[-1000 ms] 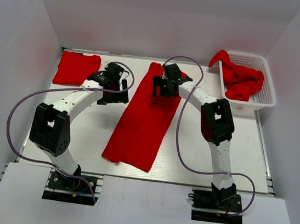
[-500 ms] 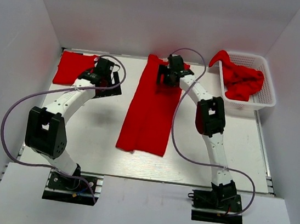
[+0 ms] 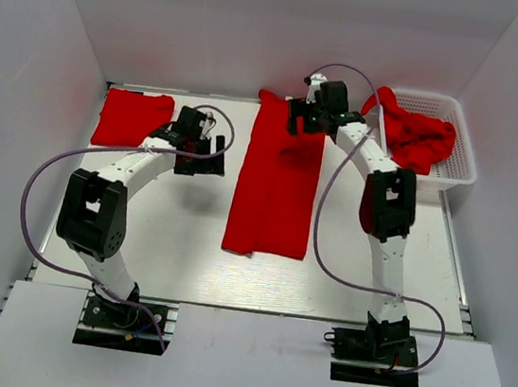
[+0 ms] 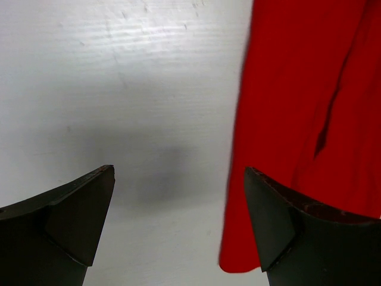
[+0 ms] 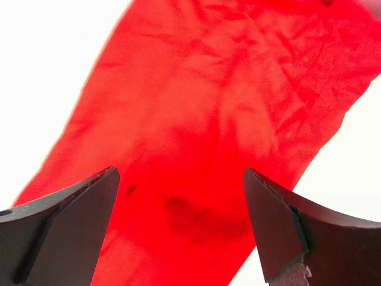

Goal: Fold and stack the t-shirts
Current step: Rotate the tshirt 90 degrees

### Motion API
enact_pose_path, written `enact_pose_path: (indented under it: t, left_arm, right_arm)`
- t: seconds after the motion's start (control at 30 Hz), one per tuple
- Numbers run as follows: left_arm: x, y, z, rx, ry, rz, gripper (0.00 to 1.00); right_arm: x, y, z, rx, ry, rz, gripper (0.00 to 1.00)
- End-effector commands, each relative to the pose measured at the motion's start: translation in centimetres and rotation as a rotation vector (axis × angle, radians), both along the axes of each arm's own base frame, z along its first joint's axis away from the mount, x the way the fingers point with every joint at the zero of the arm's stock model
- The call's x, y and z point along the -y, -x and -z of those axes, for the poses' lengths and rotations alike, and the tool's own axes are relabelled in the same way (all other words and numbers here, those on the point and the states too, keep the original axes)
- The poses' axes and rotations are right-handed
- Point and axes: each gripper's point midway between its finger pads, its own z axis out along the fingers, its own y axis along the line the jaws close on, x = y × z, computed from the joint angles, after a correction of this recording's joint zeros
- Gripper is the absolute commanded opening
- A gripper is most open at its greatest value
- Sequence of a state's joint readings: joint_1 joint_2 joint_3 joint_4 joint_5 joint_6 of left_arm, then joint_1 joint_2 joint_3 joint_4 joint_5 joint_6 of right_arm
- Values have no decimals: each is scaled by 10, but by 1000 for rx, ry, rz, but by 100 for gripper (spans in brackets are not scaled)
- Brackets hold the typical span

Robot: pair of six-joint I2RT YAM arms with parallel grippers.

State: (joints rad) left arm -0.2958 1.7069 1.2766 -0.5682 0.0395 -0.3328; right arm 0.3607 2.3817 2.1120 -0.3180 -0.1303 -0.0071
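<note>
Three lots of red cloth are on view. The long t-shirt [image 3: 275, 191], folded lengthwise into a strip, lies flat at the centre of the bench [image 3: 178, 231], running from the far edge toward the near side. The folded t-shirt [image 3: 132, 118] sits as a compact square at the far left corner, well apart from the strip. The heaped t-shirts [image 3: 419, 138] lie crumpled in the white mesh basket [image 3: 465, 154] at the far right, one part draped over its left rim. The left end effector [image 4: 178, 173] is over bare bench between the square and the strip, jaws spread wide and holding nothing, with the strip's left edge just beside its right finger. The right end effector [image 5: 180, 171] is above the far end of the strip, jaws likewise spread, with no cloth pinched; contact with the cloth cannot be determined.
</note>
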Motion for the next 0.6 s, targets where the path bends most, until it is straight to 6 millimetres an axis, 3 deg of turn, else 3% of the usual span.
enact_pose_path:
  t: [0.0, 0.03, 0.1, 0.13, 0.17, 0.2, 0.23, 0.27, 0.33, 0.37, 0.4, 0.43, 0.53, 0.57]
  left_arm:
    - [24, 19, -7, 19, 93, 106, 99]
    - [25, 34, 7, -17, 95, 122, 99]
    - [32, 48, 8, -35, 124, 155, 99]
    - [35, 61, 20, -73, 119, 164, 99]
    - [37, 68, 16, -67, 128, 164, 99]
    - [39, 81, 26, -93, 131, 181, 99]
    - [45, 91, 29, -104, 141, 197, 99]
    - [45, 97, 32, -106, 140, 207, 99]
    - [48, 121, 41, -133, 147, 230, 99]
    - [48, 133, 50, -159, 152, 233, 99]
    - [48, 139, 53, -167, 149, 243, 99]
    - [52, 145, 57, -171, 146, 262, 99]
    - [57, 155, 63, -187, 145, 280, 99]
    - [60, 159, 67, -202, 138, 292, 99]
  right_arm:
    - [-1, 44, -82, 68, -33, -37, 90]
    - [2, 60, -97, 56, -55, -21, 90]
    - [17, 107, -75, -69, -78, 38, 90]
    - [18, 120, -71, -100, -100, 72, 90]
    - [33, 159, -28, -202, -70, 96, 90]
    - [33, 176, -43, -190, -117, 108, 90]
    - [31, 187, -42, -195, -157, 118, 90]
    - [43, 226, -24, -227, -159, 116, 90]
    - [45, 251, -17, -264, -186, 117, 90]
    - [55, 279, -6, -289, -182, 119, 90]
    - [55, 290, -1, -316, -196, 122, 90]
    - [58, 315, 10, -353, -205, 99, 90]
    - [53, 340, 16, -414, -251, 67, 90]
    - [51, 357, 29, -473, -265, 36, 90]
